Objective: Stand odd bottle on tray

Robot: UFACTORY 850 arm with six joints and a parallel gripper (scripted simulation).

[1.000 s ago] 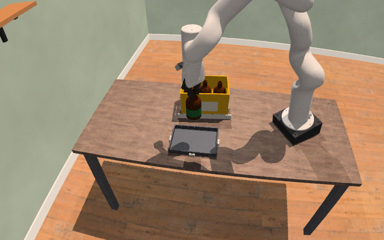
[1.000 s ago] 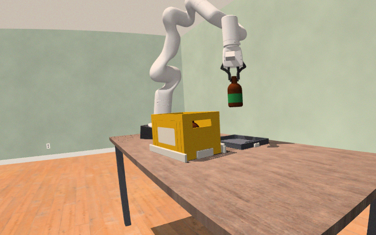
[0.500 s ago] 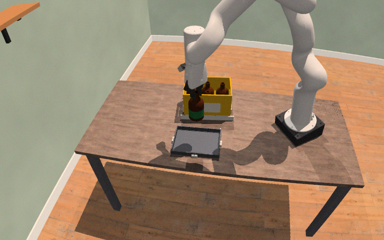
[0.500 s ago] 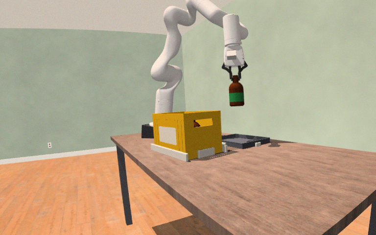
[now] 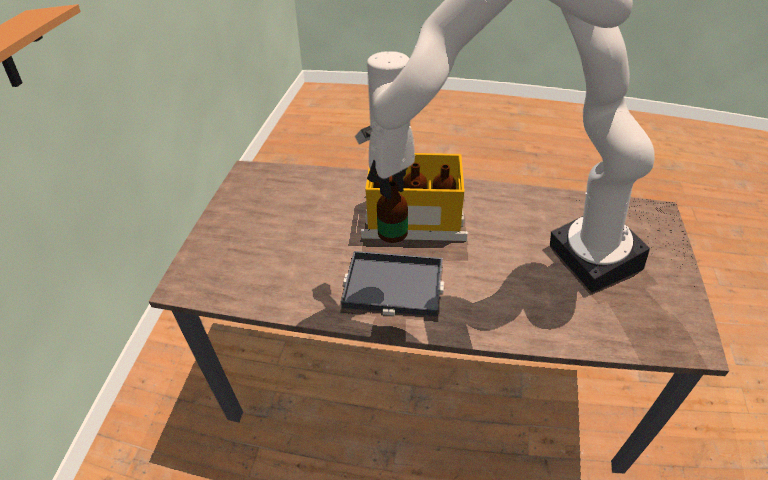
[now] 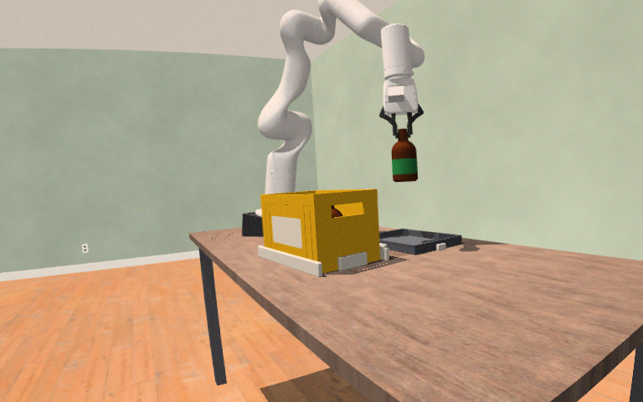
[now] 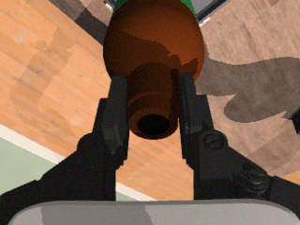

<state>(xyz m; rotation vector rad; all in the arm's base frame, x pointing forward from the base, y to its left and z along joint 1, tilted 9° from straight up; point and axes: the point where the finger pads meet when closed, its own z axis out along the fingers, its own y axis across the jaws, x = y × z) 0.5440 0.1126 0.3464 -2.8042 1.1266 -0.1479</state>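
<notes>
My gripper (image 6: 402, 126) is shut on the neck of a brown bottle with a green label (image 6: 404, 161). The bottle hangs upright, high above the table, over the dark tray (image 6: 419, 239). In the top view the bottle (image 5: 391, 217) shows in front of the crate (image 5: 416, 195), with the tray (image 5: 392, 283) lying nearer the front edge. Brown bottle necks (image 5: 430, 175) stand in the crate.
The crate sits in a pale grey holder (image 6: 303, 260) on the wooden table. The arm's black base (image 5: 599, 254) stands at the right of the table. An orange shelf (image 5: 31, 28) hangs on the left wall.
</notes>
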